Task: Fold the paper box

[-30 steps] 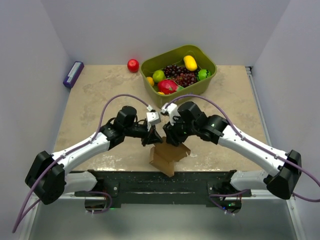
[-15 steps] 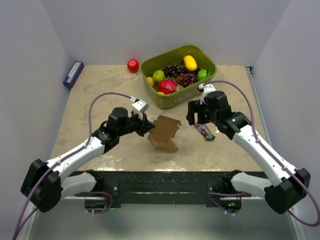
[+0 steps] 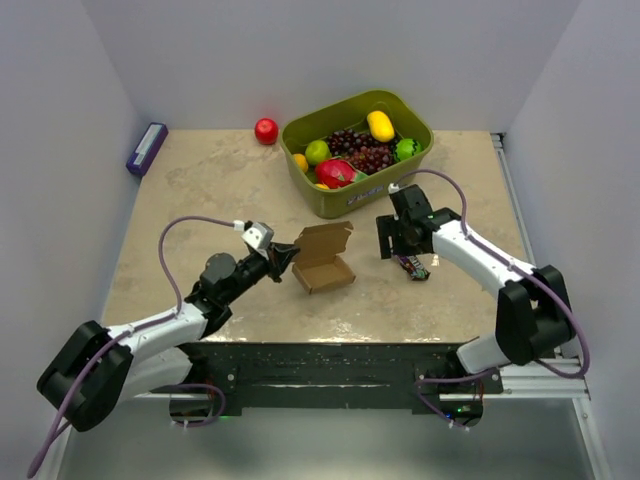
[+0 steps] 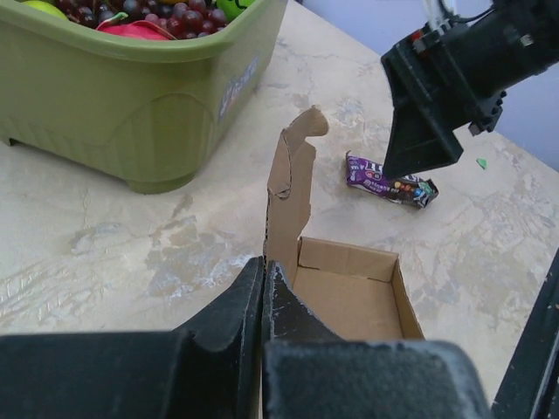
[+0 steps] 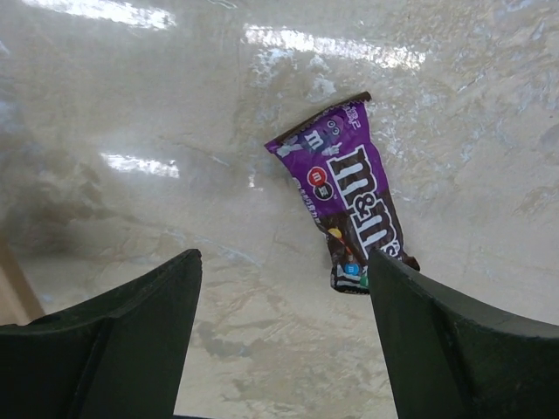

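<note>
Having released the paper box [image 3: 322, 262], the right gripper [image 3: 398, 243] has swung off to its own right and now hangs with jaws wide apart directly over a purple candy packet [image 5: 349, 205]. A second earlier both grippers met at the box near the front table edge. The left gripper [image 4: 264, 271] remains clamped on the box's raised lid. The box appears to hang above the table [image 3: 200, 190] from its fingertips, tray open, lid flap upright.

Judgement: the tray is formed, the lid is not yet closed, and only one arm secures it.

A green fruit bin [image 3: 370, 190] stands beyond the left gripper. The candy packet lies beside the box, clear of the lid. A red apple [image 3: 266, 131] and a small purple box [image 3: 147, 148] lie well away.
</note>
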Robot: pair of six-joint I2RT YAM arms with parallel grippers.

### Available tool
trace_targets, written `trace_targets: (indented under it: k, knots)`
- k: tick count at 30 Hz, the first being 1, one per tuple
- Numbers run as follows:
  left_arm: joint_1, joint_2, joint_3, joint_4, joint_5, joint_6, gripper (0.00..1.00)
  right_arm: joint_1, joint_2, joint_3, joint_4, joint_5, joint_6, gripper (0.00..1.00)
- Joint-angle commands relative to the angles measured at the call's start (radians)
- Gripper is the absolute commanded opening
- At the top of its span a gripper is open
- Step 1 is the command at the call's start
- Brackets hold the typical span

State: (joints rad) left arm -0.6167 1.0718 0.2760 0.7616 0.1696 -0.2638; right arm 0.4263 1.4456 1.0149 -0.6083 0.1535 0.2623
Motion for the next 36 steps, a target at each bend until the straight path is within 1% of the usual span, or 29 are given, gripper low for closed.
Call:
trace_targets:
  k: [1,6,8,10,15,16,18,21,25,26,29,30,33,36]
  knots:
    - [-0.015,0.025,-0.058,0.252,-0.036,0.098,0.00,-0.001,0.070,0.019,-0.013,0.067,-0.009,0.79]
    - [-0.043,0.059,-0.096,0.303,-0.079,0.149,0.00,0.000,0.165,0.048,-0.021,0.145,-0.006,0.77]
    - [-0.048,0.083,-0.115,0.338,-0.082,0.156,0.00,-0.001,0.179,0.056,-0.013,0.205,0.000,0.75]
    - [-0.055,0.097,-0.127,0.355,-0.082,0.167,0.00,0.000,0.199,0.060,-0.013,0.227,-0.001,0.75]
    - [-0.066,0.152,-0.146,0.370,-0.073,0.195,0.00,0.000,0.245,0.071,-0.001,0.241,-0.017,0.72]
    - [-0.066,0.160,-0.159,0.398,-0.074,0.195,0.00,-0.001,0.262,0.076,-0.001,0.238,-0.021,0.70]
    - [-0.067,0.171,-0.173,0.424,-0.070,0.184,0.00,-0.001,0.279,0.080,0.001,0.215,-0.035,0.68]
    - [-0.069,0.180,-0.172,0.421,-0.056,0.184,0.00,0.000,0.300,0.085,0.007,0.187,-0.051,0.64]
    - [-0.068,0.160,-0.173,0.361,-0.045,0.189,0.00,-0.001,0.317,0.088,0.008,0.134,-0.063,0.49]
    - [-0.068,0.152,-0.178,0.352,-0.045,0.187,0.00,0.000,0.315,0.086,0.008,0.124,-0.063,0.41]
    - [-0.068,0.122,-0.205,0.346,-0.047,0.175,0.00,0.000,0.300,0.085,0.007,0.110,-0.060,0.27]
    - [-0.069,0.117,-0.210,0.337,-0.045,0.169,0.00,0.000,0.286,0.085,0.004,0.101,-0.061,0.15]
    - [-0.069,0.116,-0.209,0.328,-0.045,0.160,0.00,0.002,0.231,0.079,-0.005,0.044,-0.061,0.00]
    - [-0.068,0.138,-0.193,0.323,-0.033,0.149,0.00,0.014,0.164,0.065,-0.010,-0.034,-0.066,0.00]
